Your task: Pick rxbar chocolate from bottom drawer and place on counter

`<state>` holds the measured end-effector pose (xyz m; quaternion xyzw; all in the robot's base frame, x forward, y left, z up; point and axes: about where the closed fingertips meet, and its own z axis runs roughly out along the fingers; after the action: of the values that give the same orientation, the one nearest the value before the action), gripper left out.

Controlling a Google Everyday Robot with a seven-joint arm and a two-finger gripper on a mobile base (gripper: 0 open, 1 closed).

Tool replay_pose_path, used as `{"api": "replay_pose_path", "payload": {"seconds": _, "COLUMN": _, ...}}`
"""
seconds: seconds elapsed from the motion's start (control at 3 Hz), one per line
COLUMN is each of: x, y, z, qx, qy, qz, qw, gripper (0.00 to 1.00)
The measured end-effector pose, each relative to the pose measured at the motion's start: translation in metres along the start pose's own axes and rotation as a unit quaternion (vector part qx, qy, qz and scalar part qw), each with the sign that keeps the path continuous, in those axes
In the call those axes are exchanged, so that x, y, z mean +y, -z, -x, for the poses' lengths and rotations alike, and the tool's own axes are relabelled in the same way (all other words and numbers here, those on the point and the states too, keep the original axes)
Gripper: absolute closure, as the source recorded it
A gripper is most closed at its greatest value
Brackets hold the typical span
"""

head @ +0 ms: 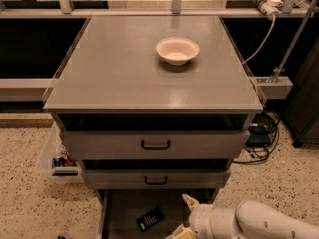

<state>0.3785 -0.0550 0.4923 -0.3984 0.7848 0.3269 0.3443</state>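
The rxbar chocolate is a small black bar lying flat in the pulled-out bottom drawer, left of centre. My gripper is low at the drawer's right side, just right of the bar and apart from it. Its pale fingers are spread open and hold nothing. The lower finger is partly cut off by the frame's bottom edge. The counter is the wide grey cabinet top above.
A white bowl stands on the counter, back right of centre. Two upper drawers with black handles sit slightly open above the bottom drawer. A clear bin is on the floor at left; cables hang at right.
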Motion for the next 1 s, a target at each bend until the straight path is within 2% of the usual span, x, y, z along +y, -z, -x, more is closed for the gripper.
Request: {"api": "replay_pose_path", "payload": {"seconds": 1.0, "x": -0.066, "y": -0.080, "z": -0.091, "qx": 0.006, "qy": -0.018, "qz": -0.044, "qw": 0.9989, "gripper": 0.00}}
